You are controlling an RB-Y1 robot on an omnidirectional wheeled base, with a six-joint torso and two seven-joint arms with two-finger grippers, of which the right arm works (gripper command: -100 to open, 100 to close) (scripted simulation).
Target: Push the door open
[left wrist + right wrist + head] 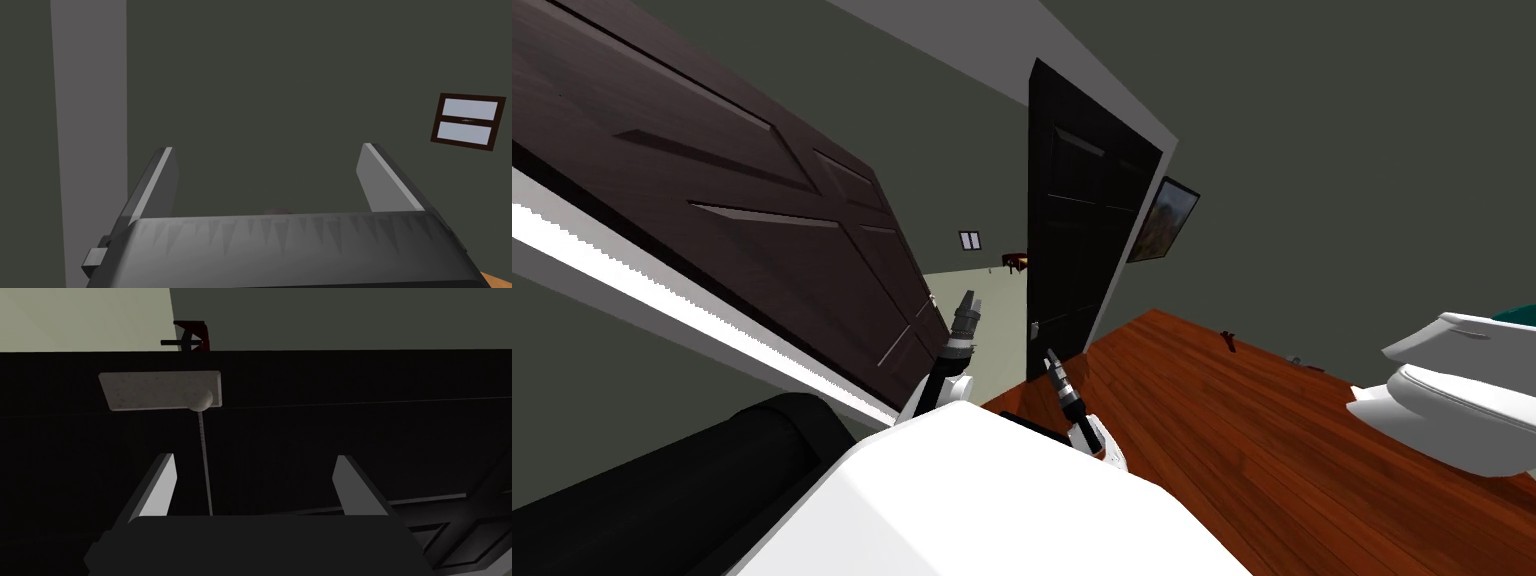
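A black panelled door (1082, 220) stands ajar ahead, with a gap along its left edge. Its light grey handle (1034, 328) sits low on that edge. My right gripper (1051, 353) points at the door just below the handle. In the right wrist view the door (325, 438) is close, the grey handle plate (160, 390) lies beyond the open gripper (255, 458), and a thin lever (205, 458) runs down beside one finger. My left gripper (969, 298) is raised by the gap, and its own view shows it open (267, 147).
A second dark brown door (762, 200) slants across the left. A white toilet (1452, 400) stands at the right on the red-brown wood floor (1232, 420). A picture (1162, 220) hangs right of the black door. Through the gap are a pale floor and a small table (1015, 262).
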